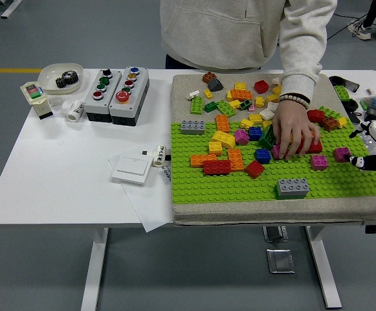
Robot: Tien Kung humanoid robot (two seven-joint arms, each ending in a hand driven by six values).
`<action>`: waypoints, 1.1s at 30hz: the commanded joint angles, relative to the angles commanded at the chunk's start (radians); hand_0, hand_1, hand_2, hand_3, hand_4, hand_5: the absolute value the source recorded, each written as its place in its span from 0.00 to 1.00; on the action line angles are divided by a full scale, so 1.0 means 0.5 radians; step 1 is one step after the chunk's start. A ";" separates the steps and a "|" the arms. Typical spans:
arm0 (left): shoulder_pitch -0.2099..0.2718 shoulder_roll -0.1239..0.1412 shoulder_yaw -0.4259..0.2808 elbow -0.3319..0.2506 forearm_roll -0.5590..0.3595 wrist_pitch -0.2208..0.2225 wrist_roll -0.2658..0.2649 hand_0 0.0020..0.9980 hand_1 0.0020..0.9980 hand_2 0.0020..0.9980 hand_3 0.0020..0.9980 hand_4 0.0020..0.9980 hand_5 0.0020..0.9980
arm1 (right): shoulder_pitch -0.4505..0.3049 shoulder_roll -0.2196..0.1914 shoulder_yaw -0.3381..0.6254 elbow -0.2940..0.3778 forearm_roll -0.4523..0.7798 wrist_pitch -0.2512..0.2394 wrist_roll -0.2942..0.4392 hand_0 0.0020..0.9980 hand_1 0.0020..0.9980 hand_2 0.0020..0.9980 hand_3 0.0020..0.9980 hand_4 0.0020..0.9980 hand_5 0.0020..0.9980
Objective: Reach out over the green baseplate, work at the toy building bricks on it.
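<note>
Head view: two magenta bricks (319, 162) beside person's hand (294, 133); right hand (374, 161) fingers' state perhaps indiscernible.

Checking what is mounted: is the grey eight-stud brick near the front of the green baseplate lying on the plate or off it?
On it. The grey eight-stud brick lies flat, studs up, within the green baseplate, on top of a green brick; whether pressed down, cannot tell.

2 button boxes (116, 94), gear bowl (61, 78), white switch (132, 169)
</note>
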 joint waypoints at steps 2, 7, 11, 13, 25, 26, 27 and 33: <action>-0.002 0.000 0.004 0.000 -0.006 0.000 -0.002 0.60 0.69 0.65 0.55 0.56 0.61 | 0.005 0.006 -0.012 -0.007 0.004 0.010 0.002 0.71 0.66 0.72 0.66 0.80 0.45; -0.006 0.001 0.012 -0.001 -0.018 -0.002 -0.006 0.60 0.69 0.65 0.55 0.56 0.61 | 0.029 0.023 -0.051 -0.024 0.016 0.035 0.007 0.71 0.66 0.72 0.66 0.80 0.45; -0.009 0.001 0.013 -0.002 -0.019 -0.004 -0.006 0.60 0.69 0.65 0.55 0.56 0.61 | 0.063 0.043 -0.091 -0.058 0.037 0.045 0.018 0.70 0.66 0.71 0.66 0.80 0.45; -0.011 0.001 0.013 -0.002 -0.020 -0.004 -0.006 0.60 0.69 0.65 0.55 0.56 0.61 | 0.091 0.059 -0.130 -0.095 0.042 0.043 0.026 0.70 0.66 0.71 0.66 0.80 0.45; -0.019 0.003 0.020 -0.002 -0.035 -0.006 -0.011 0.60 0.69 0.65 0.55 0.56 0.61 | 0.154 0.122 -0.211 -0.180 0.012 0.029 0.032 0.69 0.65 0.71 0.64 0.80 0.45; -0.020 0.003 0.020 -0.002 -0.034 -0.006 -0.011 0.60 0.69 0.65 0.55 0.56 0.61 | 0.157 0.125 -0.214 -0.184 0.015 0.030 0.031 0.69 0.64 0.71 0.64 0.80 0.45; -0.021 0.003 0.019 -0.002 -0.032 -0.006 -0.010 0.60 0.69 0.65 0.55 0.56 0.61 | 0.162 0.129 -0.220 -0.187 0.017 0.031 0.031 0.69 0.64 0.71 0.64 0.80 0.45; -0.026 0.003 0.017 -0.003 -0.025 -0.008 -0.007 0.60 0.69 0.65 0.55 0.56 0.61 | 0.196 0.161 -0.271 -0.224 0.016 0.043 0.031 0.69 0.64 0.71 0.64 0.80 0.45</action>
